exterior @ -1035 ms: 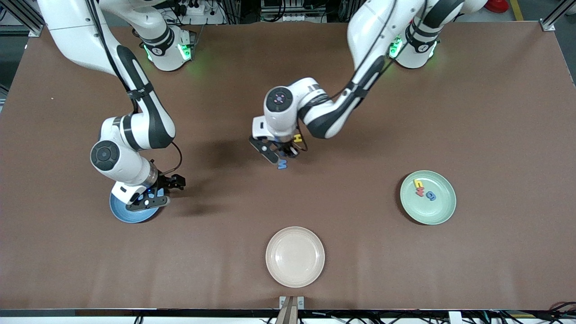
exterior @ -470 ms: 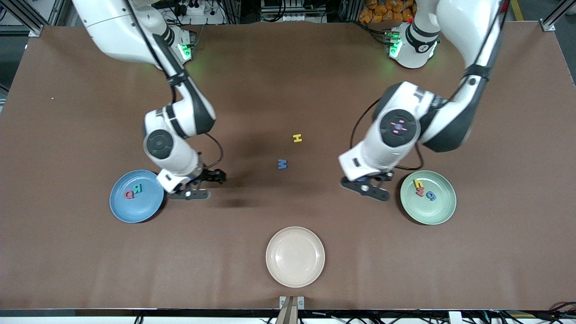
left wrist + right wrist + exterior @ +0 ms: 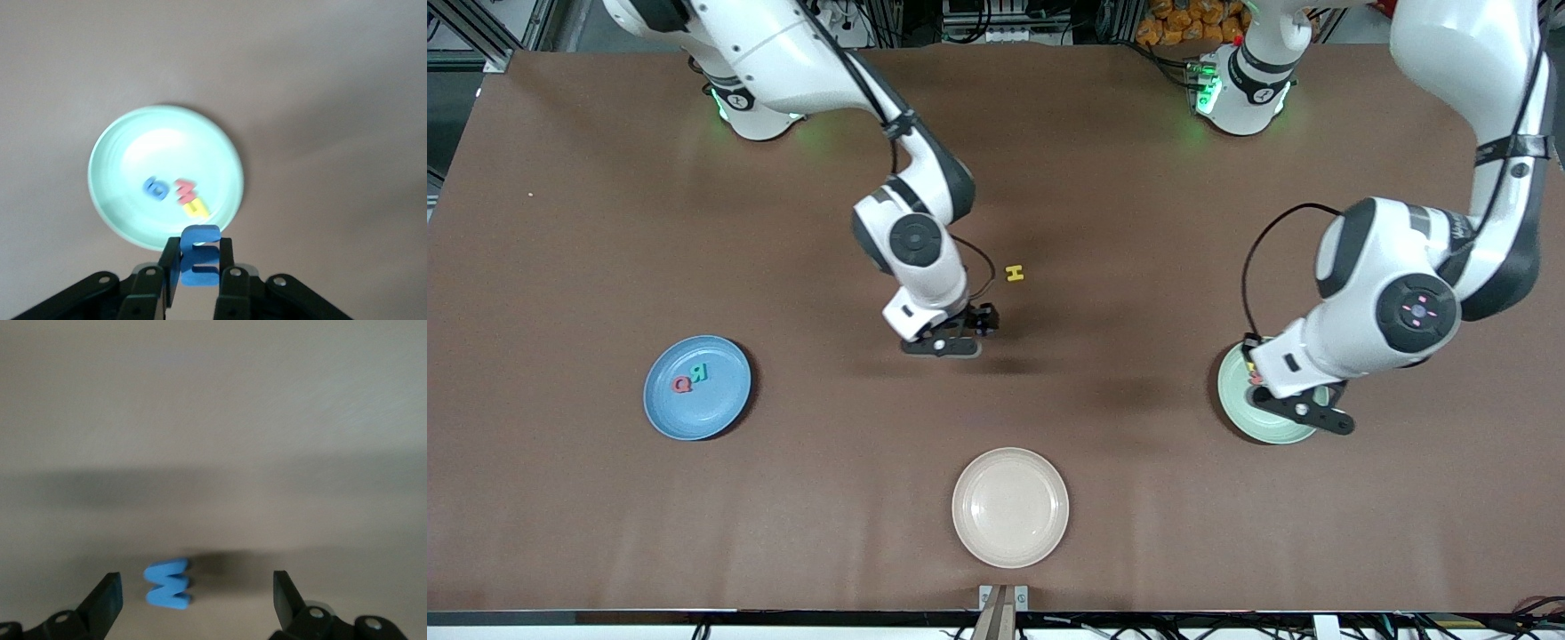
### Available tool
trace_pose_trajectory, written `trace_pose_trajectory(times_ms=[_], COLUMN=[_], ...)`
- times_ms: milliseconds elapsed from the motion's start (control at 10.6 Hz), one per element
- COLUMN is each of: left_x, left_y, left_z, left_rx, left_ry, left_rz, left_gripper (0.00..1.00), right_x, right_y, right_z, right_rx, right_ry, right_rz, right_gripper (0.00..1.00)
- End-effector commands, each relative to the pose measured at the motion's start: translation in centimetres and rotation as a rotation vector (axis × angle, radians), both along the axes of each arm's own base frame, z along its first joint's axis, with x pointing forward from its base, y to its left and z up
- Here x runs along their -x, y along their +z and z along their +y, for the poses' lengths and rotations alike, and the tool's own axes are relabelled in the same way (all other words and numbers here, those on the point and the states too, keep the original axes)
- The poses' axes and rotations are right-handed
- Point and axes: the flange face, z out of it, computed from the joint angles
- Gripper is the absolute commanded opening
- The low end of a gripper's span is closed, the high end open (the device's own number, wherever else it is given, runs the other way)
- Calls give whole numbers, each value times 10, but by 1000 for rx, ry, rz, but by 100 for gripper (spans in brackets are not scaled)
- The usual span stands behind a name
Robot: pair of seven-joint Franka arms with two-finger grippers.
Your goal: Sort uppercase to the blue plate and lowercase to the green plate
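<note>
Two steps in hand at once. Over the green plate (image 3: 110, 200), left end effector (image 3: 198, 261) clenched on the blue m (image 3: 199, 257); needs lowering and release beside the g, w, h. Right end effector (image 3: 193, 600) spread wide above the blue M (image 3: 168, 584) on the counter (image 3: 1138, 222), well apart from the blue plate (image 3: 660, 413); needs descent and closing.

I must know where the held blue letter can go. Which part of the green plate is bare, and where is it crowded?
The left gripper holds the blue m over the green plate. The g, w and h crowd together on the part toward the gripper. The plate's middle and the rest of its floor are bare, bordered only by the rim.
</note>
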Motion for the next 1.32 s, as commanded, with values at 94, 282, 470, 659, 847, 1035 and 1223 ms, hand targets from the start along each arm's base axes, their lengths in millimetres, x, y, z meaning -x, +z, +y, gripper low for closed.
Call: trace_pose_trajectory(times_ms=[94, 282, 470, 659, 847, 1035, 1223], left_x=[9, 8, 3, -5, -14, 0, 22], left_y=[-67, -104, -102, -54, 26, 95, 164], left_z=[42, 54, 55, 50, 62, 61, 76], left_rx=[-11, -12, -7, 21, 27, 72, 171], left_ry=[47, 66, 70, 85, 109, 135, 213], left_rz=[92, 111, 89, 37, -76, -136, -189], left_gripper=[0, 19, 100, 100, 100, 100, 100], right_x=[-1, 4, 4, 4, 4, 6, 5], right_y=[-32, -38, -38, -35, -34, -34, -34], right_z=[8, 16, 16, 20, 21, 22, 23], right_rx=[54, 55, 53, 45, 43, 45, 41], right_ry=[44, 50, 43, 41, 41, 47, 44], right_rz=[-1, -1, 1, -2, -2, -5, -9], right_gripper=[100, 100, 100, 100, 100, 65, 0])
